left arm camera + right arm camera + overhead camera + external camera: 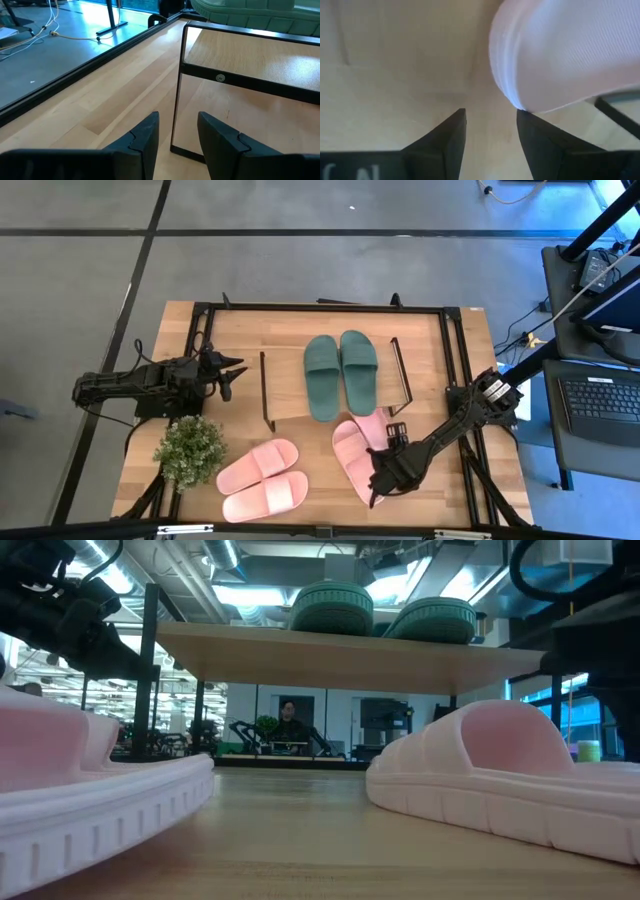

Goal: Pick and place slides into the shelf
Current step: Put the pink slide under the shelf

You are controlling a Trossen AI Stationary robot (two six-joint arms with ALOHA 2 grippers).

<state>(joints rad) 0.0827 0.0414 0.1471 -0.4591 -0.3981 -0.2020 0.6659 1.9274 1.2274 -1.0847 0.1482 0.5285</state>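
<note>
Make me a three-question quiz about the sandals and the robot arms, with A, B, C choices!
1. Where are the green slides?
A. On top of the shelf
B. Beside the plant
C. On the floor

2. How many pink slides lie on the table?
A. Two
B. Four
C. Six

3. What is the right gripper doing?
A. Lifting a green slide
B. Open beside a pink slide, holding nothing
C. Holding the plant

Answers: 1 A, the green pair rests on the wooden plank top. 2 B, two pairs lie in front of the shelf. 3 B, the right wrist view shows its fingers apart above bare wood.
</note>
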